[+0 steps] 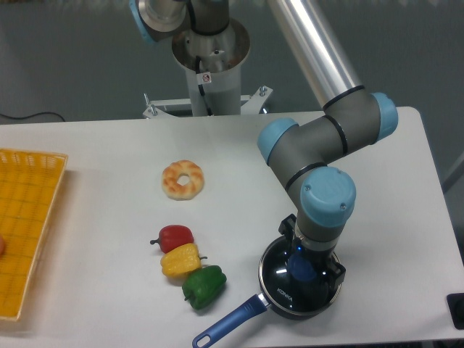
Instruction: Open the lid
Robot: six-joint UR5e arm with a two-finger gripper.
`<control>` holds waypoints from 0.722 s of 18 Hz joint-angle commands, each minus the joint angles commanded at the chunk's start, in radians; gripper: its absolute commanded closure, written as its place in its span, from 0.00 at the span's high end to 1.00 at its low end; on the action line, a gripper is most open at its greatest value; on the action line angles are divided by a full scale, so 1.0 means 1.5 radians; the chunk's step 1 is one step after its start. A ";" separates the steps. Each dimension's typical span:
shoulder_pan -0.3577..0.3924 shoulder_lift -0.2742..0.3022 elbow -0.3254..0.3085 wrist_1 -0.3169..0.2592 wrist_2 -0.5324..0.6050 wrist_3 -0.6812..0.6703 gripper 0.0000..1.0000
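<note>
At the far left edge of the frame a yellow basket (25,225) rests on the white table (109,145), cut off by the frame border. A small reddish item shows at its left edge; too little is visible to identify it.

Left of centre lies a ring-shaped pastry (183,179), flat on the table. Below it, three peppers sit in a diagonal row, each touching the next: a red pepper (174,236) uppermost, a yellow pepper (180,260) in the middle, a green pepper (204,286) lowest.

At lower centre a blue pan handle (230,322) runs down and left from a dark pan (270,301), its end near the bottom edge of the frame.

The lid (283,283) sits closed on the pan at lower right of centre, level, its blue knob (302,270) partly visible beneath the arm.

The gripper (303,265) hangs directly over the knob, covering part of it from above. The fingers are visible; they are wide apart, not clamped on the knob.

At the lower right corner a dark object (457,310) is cut by the frame edge.
</note>
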 joint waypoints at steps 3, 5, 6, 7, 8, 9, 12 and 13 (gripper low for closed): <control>-0.007 -0.002 0.000 0.000 0.000 0.000 1.00; -0.008 -0.003 0.000 0.001 0.000 -0.001 1.00; -0.009 -0.004 0.000 0.001 0.000 -0.003 1.00; -0.009 -0.004 0.000 0.001 0.000 -0.009 1.00; -0.009 -0.004 0.000 0.001 -0.001 -0.013 1.00; -0.009 -0.004 0.000 0.001 -0.001 -0.013 1.00; -0.010 -0.004 0.000 0.001 -0.001 -0.013 1.00; -0.010 -0.004 0.000 0.001 -0.001 -0.013 1.00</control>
